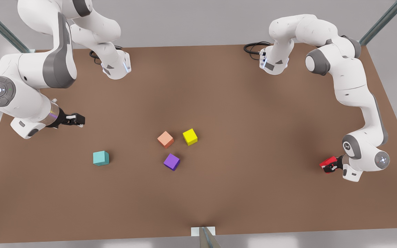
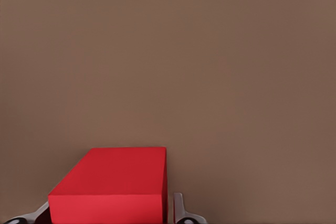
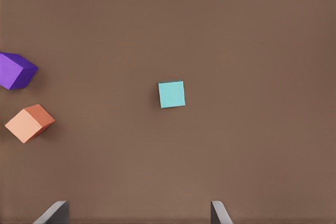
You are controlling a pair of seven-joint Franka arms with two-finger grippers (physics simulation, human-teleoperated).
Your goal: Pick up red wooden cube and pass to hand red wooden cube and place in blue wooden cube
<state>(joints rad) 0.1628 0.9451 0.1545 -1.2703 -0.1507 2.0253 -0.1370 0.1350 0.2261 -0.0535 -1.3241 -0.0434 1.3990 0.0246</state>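
Cube first: your left gripper [image 1: 326, 166] clamps the small, matte, bright red wooden cube [image 2: 113, 184] above the brown table [image 1: 253, 113]; your right gripper [image 1: 78, 120] waits, fingers spread.

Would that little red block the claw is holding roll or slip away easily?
Probably not. The red wooden cube has flat faces, so it should sit rather than roll. The left claw grips opposite flat sides, a likely firm hold. Its matte surface looks unslippery.

Light was even and soft from above; the table [image 1: 219, 193] looked brighter at center, cubes cast faint shadows toward 3 o'clock.
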